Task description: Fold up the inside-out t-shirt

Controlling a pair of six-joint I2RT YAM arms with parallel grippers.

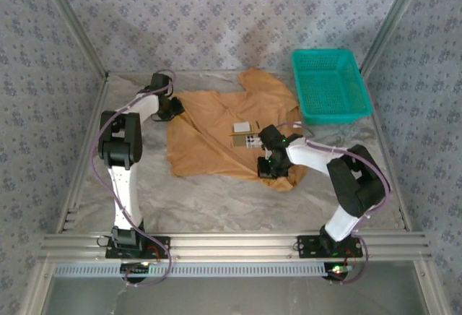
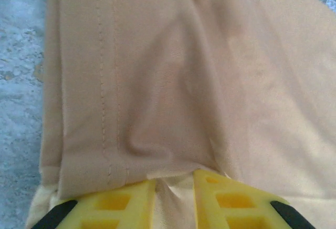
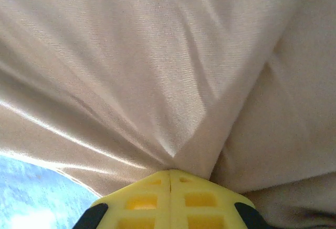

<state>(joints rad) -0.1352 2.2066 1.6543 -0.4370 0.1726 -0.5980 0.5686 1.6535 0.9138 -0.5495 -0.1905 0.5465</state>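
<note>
Item: inside-out t-shirt (image 1: 216,138), tan, short-sleeved, laid roughly flat but rumpled at the middle of the table (image 1: 216,203). Its far right corner lies close beside the teal basket (image 1: 330,84), and a white label (image 1: 241,127) is exposed near the centre. Handling, as judged: light, thin and limp. No shape will be kept when it is lifted, creases will be taken readily, and the smooth weave may slip from a shallow pinch. Holds are best taken at doubled edges, where the cloth is thickest. Left gripper (image 2: 176,187): set at the shirt's far left edge, fingers nearly together, with a tuck of cloth caught in the narrow gap just beside the stitched hem (image 2: 105,108). Right gripper (image 3: 170,179): set at the near right edge, fingers pressed fully together, with cloth drawn in taut ridges toward their tips. Not determinable: whether one layer or both is caught in either pinch; which edges are sleeves, the outline being bunched; the marks on the label, too small to be read; the cloth covered by the right arm.
</note>
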